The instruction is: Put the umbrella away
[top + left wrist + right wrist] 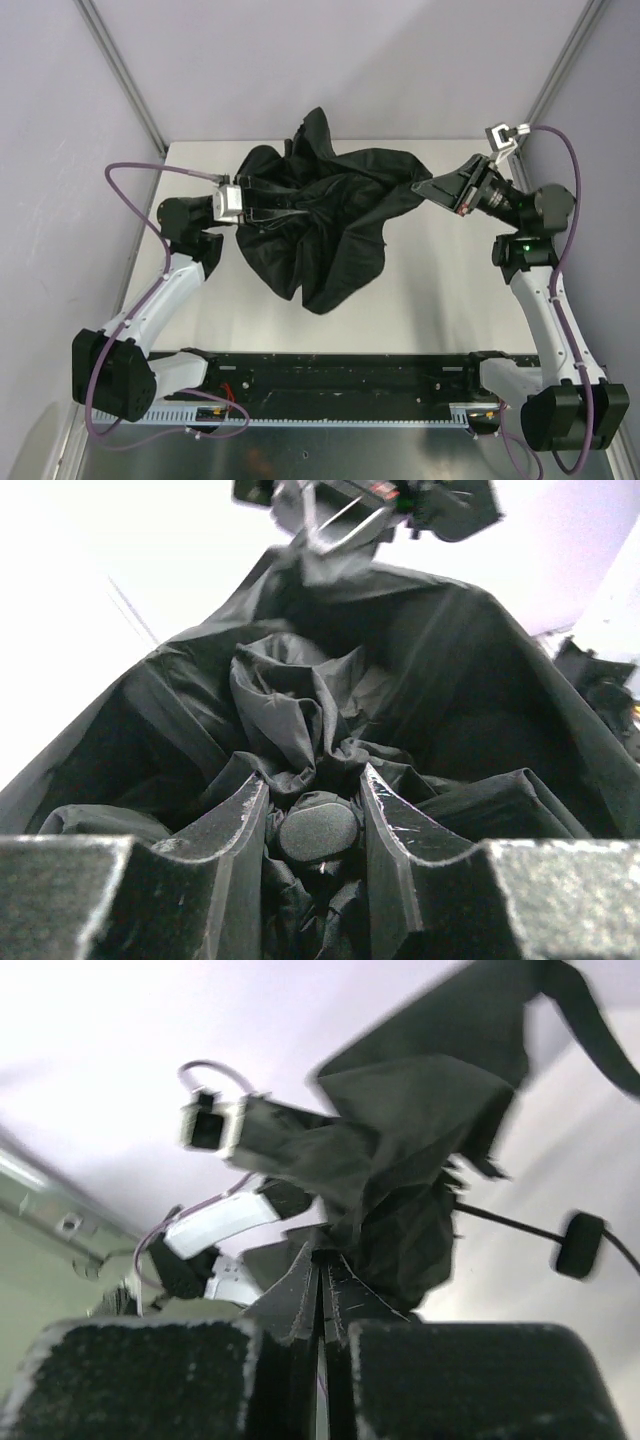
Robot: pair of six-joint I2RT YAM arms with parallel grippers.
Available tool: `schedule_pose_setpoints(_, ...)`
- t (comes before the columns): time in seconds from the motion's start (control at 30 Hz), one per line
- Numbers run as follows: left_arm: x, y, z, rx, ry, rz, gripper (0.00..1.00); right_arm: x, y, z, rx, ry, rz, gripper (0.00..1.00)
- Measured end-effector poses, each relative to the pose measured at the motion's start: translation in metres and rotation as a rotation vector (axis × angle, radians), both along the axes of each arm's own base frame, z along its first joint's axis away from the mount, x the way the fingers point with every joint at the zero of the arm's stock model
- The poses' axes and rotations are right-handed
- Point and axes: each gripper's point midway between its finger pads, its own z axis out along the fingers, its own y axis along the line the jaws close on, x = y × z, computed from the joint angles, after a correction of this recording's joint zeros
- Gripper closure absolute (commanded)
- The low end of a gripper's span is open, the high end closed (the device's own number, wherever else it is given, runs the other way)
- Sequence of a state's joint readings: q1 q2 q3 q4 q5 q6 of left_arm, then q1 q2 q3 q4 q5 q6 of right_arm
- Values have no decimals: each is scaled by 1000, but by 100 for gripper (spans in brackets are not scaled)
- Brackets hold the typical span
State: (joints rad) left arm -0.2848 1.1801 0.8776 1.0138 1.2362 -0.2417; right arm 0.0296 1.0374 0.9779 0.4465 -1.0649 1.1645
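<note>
Umbrella (320, 225) cap (318, 828) between the jaws shows only from left wrist.

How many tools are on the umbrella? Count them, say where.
2. The left tool straddles the umbrella cap at its left side; the right tool pinches fabric at its right edge.

Plain white table (440, 270) — matte, evenly lit, only soft shadows on it. Behind the table and to both sides are pale lavender-grey wall panels (350, 60) — a slanted metal post (120, 70) rises from each far corner.
</note>
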Motion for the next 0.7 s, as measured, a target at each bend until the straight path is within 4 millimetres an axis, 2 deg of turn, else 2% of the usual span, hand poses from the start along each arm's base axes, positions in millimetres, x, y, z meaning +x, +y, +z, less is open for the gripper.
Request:
schedule_pose_setpoints(0.07,6,0,3,-21,-8,30,100,-21,5,23,42,-122,40,100)
schedule_pose_setpoints(0.13,12,2,9,-50,-20,68,100,-53,13,45,66,-258,109,100)
schedule_pose_setpoints(0.17,15,2,11,-62,-26,83,100,-70,17,52,71,-314,143,95)
schedule_pose_setpoints(0.23,17,3,14,-78,-30,100,100,-94,22,58,68,-390,186,74)
schedule_pose_setpoints(0.3,17,3,16,-87,-38,105,100,-101,22,59,56,-421,182,52)
schedule_pose_setpoints(0.4,16,4,17,-94,-49,103,100,-93,21,55,36,-412,142,27)
schedule_pose_setpoints(0.47,14,4,16,-96,-47,100,100,-76,19,47,28,-358,111,20)
schedule_pose_setpoints(0.6,12,4,14,-93,-33,88,100,-43,17,32,25,-243,78,17)
schedule_pose_setpoints(0.7,9,4,12,-85,-23,72,100,-24,17,19,24,-161,66,20)
